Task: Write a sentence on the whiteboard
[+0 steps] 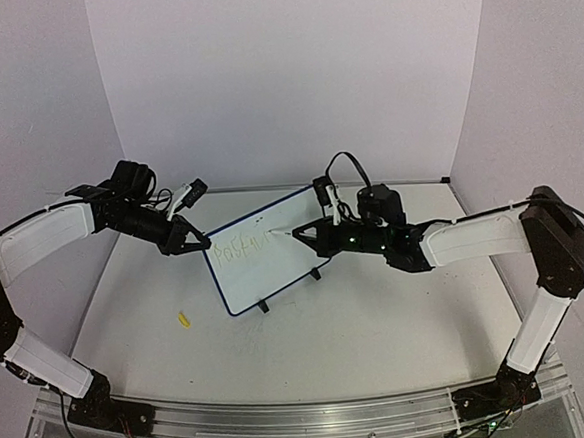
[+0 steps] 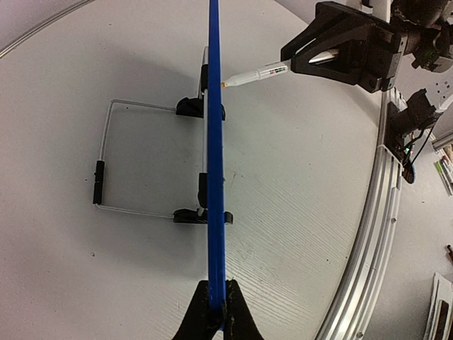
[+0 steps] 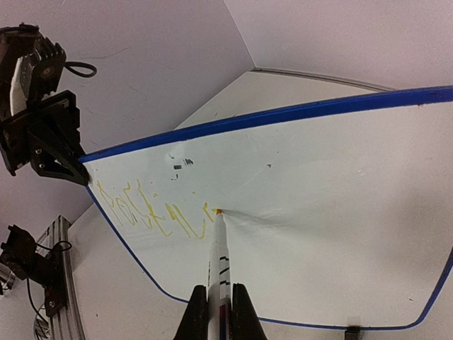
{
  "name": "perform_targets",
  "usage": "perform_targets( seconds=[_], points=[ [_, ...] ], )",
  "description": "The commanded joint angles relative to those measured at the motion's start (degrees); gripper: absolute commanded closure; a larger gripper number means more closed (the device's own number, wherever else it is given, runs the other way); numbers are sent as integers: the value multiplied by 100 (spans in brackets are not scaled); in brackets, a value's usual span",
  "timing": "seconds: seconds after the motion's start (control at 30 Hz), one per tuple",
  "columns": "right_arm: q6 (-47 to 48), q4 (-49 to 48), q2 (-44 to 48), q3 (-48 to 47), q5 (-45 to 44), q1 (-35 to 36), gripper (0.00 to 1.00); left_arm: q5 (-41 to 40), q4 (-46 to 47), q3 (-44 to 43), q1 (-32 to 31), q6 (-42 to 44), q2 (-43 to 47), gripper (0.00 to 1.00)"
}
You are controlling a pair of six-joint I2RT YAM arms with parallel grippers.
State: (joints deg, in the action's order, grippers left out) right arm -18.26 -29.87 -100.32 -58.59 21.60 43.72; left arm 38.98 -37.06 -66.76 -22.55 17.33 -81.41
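faint sentence [image 3: 152,211], letters illegible

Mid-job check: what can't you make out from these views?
the sentence: right wrist and top views, strokes too faint to read.
the whiteboard face: left wrist view is edge-on, writing hidden.
small yellow object: top view, too small to identify.

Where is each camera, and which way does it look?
Top: high behind the robot, looking down on the table; shows left hand, right hand, whiteboard between.
Left wrist: on the left hand, looking along the whiteboard's blue edge it pinches.
Right wrist: on the right hand, facing the whiteboard's front past its marker.
Both wrist views share whiteboard and marker.
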Motion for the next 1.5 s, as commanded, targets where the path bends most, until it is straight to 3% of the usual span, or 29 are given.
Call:
perform_targets(
  seconds=[0.0,0.33,0.6,1.47],
  points=[
    [32,-95,274,47,-587,-30,100,66,-194,-206,-49,48,-42,100],
    [24,-97,430,160,-530,-31,100,66,-188,-207,-48,50,-41,100],
    [89,-236,737,246,16,-28,100,66,-188,-208,-49,50,-33,100],
    [61,-303,15,-169,-33,-31,100,64,-195,-206,-51,47,-60,100]
  ],
)
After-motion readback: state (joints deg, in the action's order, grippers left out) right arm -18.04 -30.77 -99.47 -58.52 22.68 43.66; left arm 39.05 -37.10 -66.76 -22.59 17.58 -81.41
